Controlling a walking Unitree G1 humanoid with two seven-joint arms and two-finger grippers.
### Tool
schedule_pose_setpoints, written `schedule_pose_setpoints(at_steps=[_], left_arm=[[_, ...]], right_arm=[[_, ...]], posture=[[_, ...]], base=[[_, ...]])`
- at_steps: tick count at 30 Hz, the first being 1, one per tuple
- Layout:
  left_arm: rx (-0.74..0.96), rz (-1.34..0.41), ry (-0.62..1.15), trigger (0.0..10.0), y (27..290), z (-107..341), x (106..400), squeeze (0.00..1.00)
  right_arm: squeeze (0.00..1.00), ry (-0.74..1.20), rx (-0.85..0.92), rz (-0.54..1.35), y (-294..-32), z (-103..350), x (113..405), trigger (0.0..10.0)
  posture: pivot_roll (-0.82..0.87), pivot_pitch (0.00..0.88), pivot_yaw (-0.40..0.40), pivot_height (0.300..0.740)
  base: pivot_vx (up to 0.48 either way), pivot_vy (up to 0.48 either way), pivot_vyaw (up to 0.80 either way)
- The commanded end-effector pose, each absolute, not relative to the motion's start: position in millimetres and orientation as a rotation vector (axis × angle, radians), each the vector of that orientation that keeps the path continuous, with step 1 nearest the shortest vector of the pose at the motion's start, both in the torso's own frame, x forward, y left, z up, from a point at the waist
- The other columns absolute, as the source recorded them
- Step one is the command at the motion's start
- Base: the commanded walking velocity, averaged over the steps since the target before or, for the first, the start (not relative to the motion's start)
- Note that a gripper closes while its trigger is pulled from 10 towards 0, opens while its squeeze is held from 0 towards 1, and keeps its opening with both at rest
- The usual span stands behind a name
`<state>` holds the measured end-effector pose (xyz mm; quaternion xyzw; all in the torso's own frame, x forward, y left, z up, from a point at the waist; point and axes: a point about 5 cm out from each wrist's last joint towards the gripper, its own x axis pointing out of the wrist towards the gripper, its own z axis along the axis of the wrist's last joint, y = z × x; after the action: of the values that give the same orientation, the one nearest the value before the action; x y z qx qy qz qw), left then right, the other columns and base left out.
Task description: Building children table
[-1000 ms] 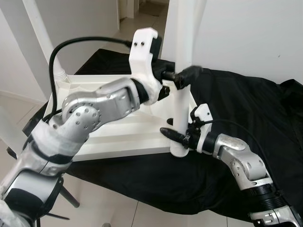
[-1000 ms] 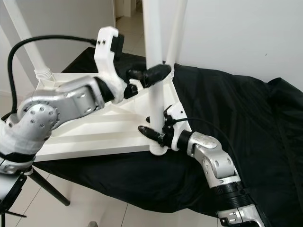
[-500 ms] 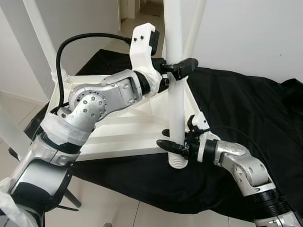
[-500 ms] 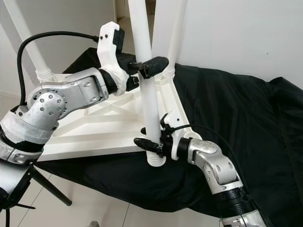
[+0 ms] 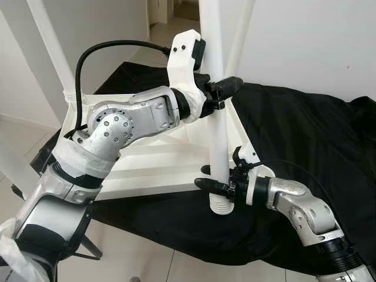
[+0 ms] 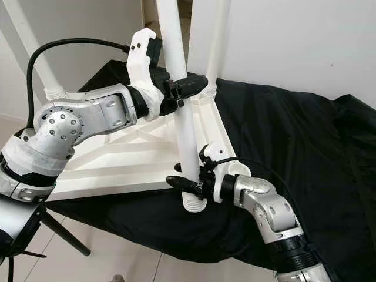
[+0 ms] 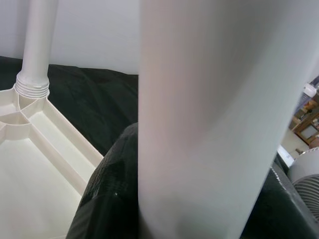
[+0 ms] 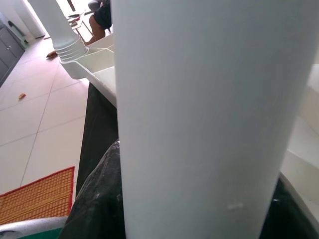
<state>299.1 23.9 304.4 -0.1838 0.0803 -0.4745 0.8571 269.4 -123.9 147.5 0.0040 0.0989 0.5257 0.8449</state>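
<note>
Over the upturned tabletop's (image 5: 147,170) near corner, left pincer (image 5: 220,93) and right pincer (image 5: 218,185) both clamp one upright white leg (image 5: 218,141)

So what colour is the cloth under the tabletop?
Black. The cloth shows best in the right eye view, spread beneath the white tabletop.

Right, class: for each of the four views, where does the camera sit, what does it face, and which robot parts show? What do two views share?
Left eye view: head, looking down at the upturned white plastic tabletop; both silver arms show.
Right eye view: same, shifted sideways.
Left wrist view: along the left gripper, clamped on the white plastic table leg.
Right wrist view: along the right gripper, clamped lower down.
Both wrist views share that leg.
</note>
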Motion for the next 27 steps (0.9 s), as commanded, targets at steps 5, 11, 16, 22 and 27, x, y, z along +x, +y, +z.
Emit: schedule_pose_setpoints(at_steps=[5, 11, 16, 22, 27], left_arm=[[-0.415, -2.135, -0.144, 0.0, 33, 335, 245, 0.0], [-0.291, -1.943, -0.095, 10.0, 19, 339, 257, 0.0], [-0.268, -1.749, -0.041, 10.0, 10, 348, 272, 0.0], [-0.185, -1.462, -0.024, 10.0, 5, 355, 300, 0.0], [-0.168, -1.295, -0.054, 10.0, 0, 357, 318, 0.0]], right_arm=[[0.0, 0.173, 0.003, 1.08, -134, 154, 272, 10.0], [1.0, 0.139, 0.05, 1.022, -142, 163, 276, 10.0], [1.0, 0.1, 0.066, 0.982, -148, 172, 278, 10.0], [0.0, 0.034, 0.049, 0.964, -146, 185, 281, 10.0], [0.0, -0.017, 0.037, 0.941, -138, 194, 286, 10.0]], posture=[[-0.08, 0.0, -0.012, 0.74], [-0.07, 0.0, -0.01, 0.74], [-0.07, 0.0, -0.012, 0.74], [-0.07, 0.0, -0.009, 0.74], [-0.06, 0.0, -0.011, 0.74]], base=[[0.0, 0.0, 0.0], [0.0, 0.0, 0.0], [0.0, 0.0, 0.0], [0.0, 0.0, 0.0], [0.0, 0.0, 0.0]])
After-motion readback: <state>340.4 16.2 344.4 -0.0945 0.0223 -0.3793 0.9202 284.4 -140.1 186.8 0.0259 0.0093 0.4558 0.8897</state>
